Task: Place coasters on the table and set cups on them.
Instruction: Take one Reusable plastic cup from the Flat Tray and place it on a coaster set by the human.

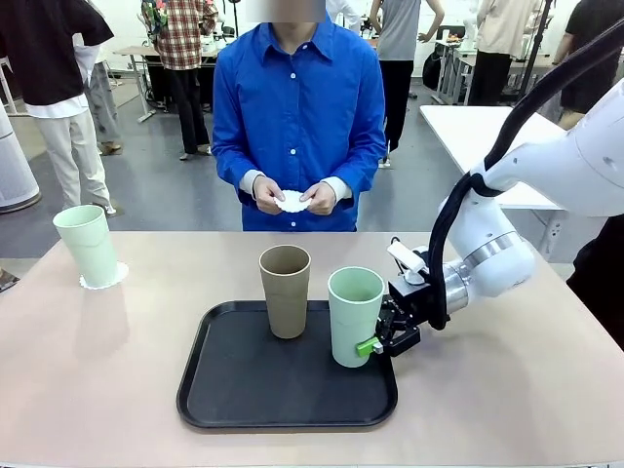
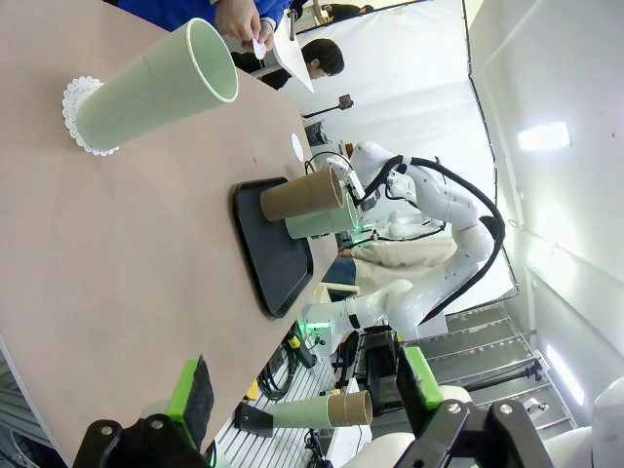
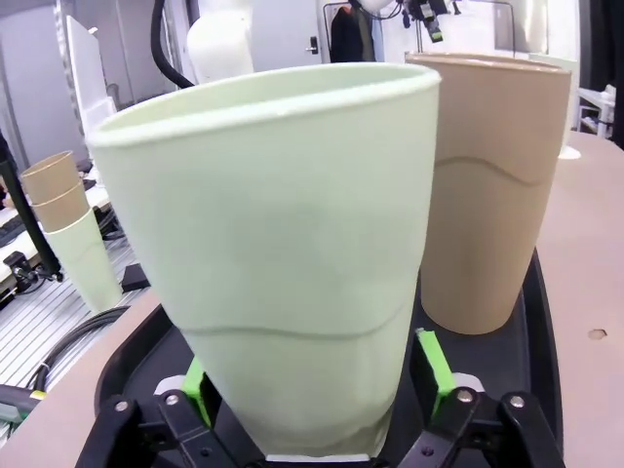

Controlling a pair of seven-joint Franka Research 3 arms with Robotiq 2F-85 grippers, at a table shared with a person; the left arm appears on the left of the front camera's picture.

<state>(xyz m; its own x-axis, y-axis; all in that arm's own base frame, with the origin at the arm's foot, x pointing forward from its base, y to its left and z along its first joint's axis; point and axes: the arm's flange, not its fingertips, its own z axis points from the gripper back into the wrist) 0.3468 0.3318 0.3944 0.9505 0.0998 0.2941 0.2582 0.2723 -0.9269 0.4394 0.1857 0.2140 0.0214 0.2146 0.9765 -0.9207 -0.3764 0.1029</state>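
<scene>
The right gripper (image 1: 382,341) is shut on the mint cup (image 1: 355,317). This cup stands on the near right part of the black tray (image 1: 244,390). The 2 green pads (image 3: 436,363) press the cup low down, close to its bottom. The left gripper (image 2: 302,390) has its jaws wide apart and holds nothing.

The brown cup (image 1: 285,291) stands on the tray just to the left of the held cup. The other mint cup (image 1: 88,244) sits on a coaster (image 1: 105,280) at the far left of the table (image 1: 507,409). The person's hands (image 1: 320,198) hold a second coaster (image 1: 292,202) at the far side.

Here is what could go wrong. The cup is tall and the grip is low, so I think it could lean or slip when it goes up. If it swings left, it could knock the brown cup over. If it is not lifted high enough, its bottom could catch on the tray's raised edge. There is also a spare coaster lying on the table past the tray. If the cup comes down too soon, it would sit on the bare table. The person's hands are out over the far edge too, so a fast move that way could bump them.
</scene>
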